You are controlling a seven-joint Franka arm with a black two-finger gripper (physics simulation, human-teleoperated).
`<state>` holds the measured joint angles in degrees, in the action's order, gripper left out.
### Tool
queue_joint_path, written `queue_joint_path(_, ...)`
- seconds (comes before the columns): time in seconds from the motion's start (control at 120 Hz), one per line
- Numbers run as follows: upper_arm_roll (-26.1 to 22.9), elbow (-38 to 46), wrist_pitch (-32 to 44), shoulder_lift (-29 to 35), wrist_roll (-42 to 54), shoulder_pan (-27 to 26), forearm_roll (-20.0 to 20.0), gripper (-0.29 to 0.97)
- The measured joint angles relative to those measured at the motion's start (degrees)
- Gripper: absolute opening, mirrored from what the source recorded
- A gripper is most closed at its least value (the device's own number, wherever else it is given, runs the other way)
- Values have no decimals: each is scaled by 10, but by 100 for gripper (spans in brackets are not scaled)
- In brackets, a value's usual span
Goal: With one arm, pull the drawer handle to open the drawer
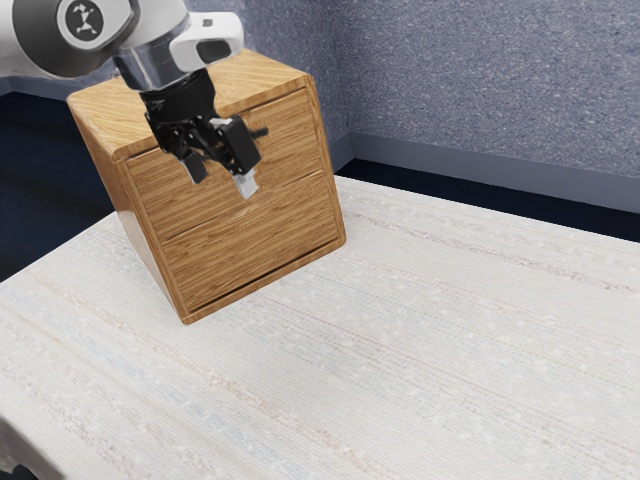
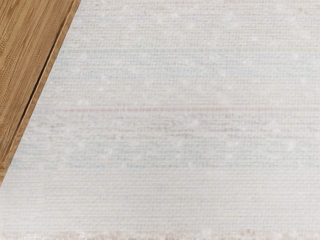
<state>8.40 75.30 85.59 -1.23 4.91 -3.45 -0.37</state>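
Progress, in the exterior view, looks slight. The cabinet (image 1: 105, 112) stands at the worktop's (image 1: 450, 330) far corner toward the exterior view's left. Its upper drawer (image 1: 292, 142) and lower drawer (image 1: 250, 240) both sit flush with the frame, so nothing is pulled out yet. The tool (image 1: 222, 178) hangs in front of the upper drawer with its fingers spread and nothing between them. The dark handle (image 1: 261, 131) pokes out just beside the tool's body, above the fingertips (most of it is hidden behind the hand). I judge that the approach is nearly finished, while the grasp and the whole pull are left. The drawer front faces the worktop's middle, toward the exterior view's lower right, and that is the way it would slide. The handle's long axis runs level along the front, parallel to the drawer's top edge.

In the wrist view, a slanted strip of the cabinet's (image 2: 20, 60) wood borders the bare worktop (image 2: 200, 125) under the hand.
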Motion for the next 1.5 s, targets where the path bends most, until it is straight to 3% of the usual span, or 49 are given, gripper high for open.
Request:
queue_joint_path(0.15, 0, -1, -6, 1, 16, 57, -1, 66)
queue_joint_path(0.2, -4, -23, -8, 34, 20, 78, -3, 66)
queue_joint_path(0.267, -42, -55, -8, 57, 25, 121, 7, 66)
queue_joint_path(0.35, -66, -66, -7, 36, 31, 87, 34, 66)
queue_joint_path(0.558, -96, -69, -6, 1, 55, -23, 206, 66)
queue_joint_path(0.633, -99, -70, -4, -14, 63, -49, 236, 66)
queue_joint_path(0.7, -100, -66, 1, -20, 70, -33, 250, 66)
queue_joint_path(0.883, -94, -57, 20, -60, 85, 88, 275, 66)
queue_joint_path(1.15, -104, -63, 71, -108, 101, 72, 287, 66)
queue_joint_path(1.5, -116, -62, 111, -122, 113, 72, 287, 66)
